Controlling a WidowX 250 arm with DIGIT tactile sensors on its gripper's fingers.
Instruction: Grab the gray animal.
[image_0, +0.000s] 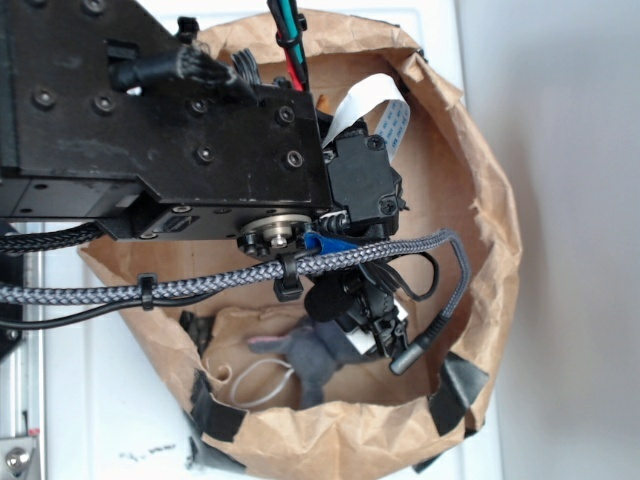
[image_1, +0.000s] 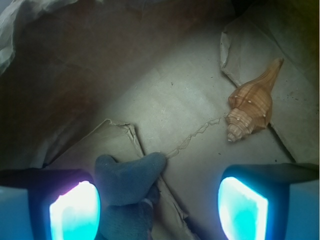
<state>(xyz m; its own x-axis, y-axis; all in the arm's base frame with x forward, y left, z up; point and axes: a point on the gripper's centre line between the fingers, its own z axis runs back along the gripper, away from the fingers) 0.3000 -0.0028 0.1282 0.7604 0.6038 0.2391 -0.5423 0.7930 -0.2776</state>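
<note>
The gray animal (image_0: 312, 352) is a dark-gray felt toy lying on the floor of a brown paper bag (image_0: 480, 140), with its white cord loop (image_0: 262, 383) to its left. In the wrist view the gray animal (image_1: 127, 182) lies between my fingers, right against the left pad (image_1: 75, 210), with a wide gap to the right pad (image_1: 242, 207). My gripper (image_1: 159, 207) is open and low inside the bag. From the exterior view my gripper (image_0: 372, 322) sits just right of and above the toy, partly covering it.
An orange spiral seashell (image_1: 252, 102) lies on the bag floor ahead and to the right. The bag's crumpled walls (image_0: 330, 440) ring the gripper at a distance. A braided cable (image_0: 200, 285) crosses over the bag opening. Black tape patches (image_0: 455, 390) hold the rim.
</note>
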